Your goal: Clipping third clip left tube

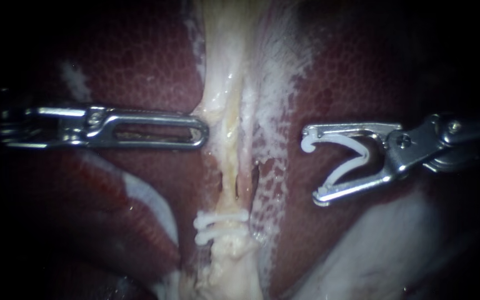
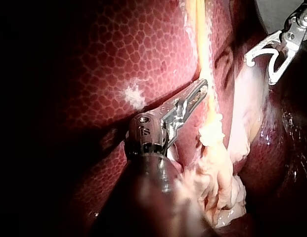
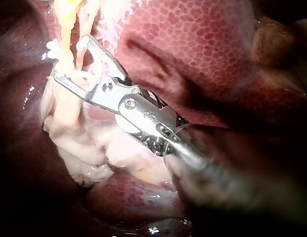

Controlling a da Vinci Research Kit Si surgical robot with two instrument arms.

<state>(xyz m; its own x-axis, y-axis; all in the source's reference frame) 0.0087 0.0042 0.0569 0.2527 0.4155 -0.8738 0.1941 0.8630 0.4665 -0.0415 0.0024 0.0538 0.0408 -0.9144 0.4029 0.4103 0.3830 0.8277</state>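
Right end effector (image 1: pixel 312 166), spread wide, cradles a white clip (image 1: pixel 349 169) that touches both jaws and sits well apart from the left tube (image 1: pixel 229 166). Left end effector (image 1: pixel 201 132), pressed together, touches the tube's pale edge. A skewed approach could make the clip catch liver (image 1: pixel 140 61) or only part of the tube. The tube is a thin, yellowish, glistening strand, with two clips (image 1: pixel 220 225) crossing it lower down.

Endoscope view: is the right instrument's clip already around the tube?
No: the open white clip sits in the jaws of the right instrument, over the liver and clear of the tube.
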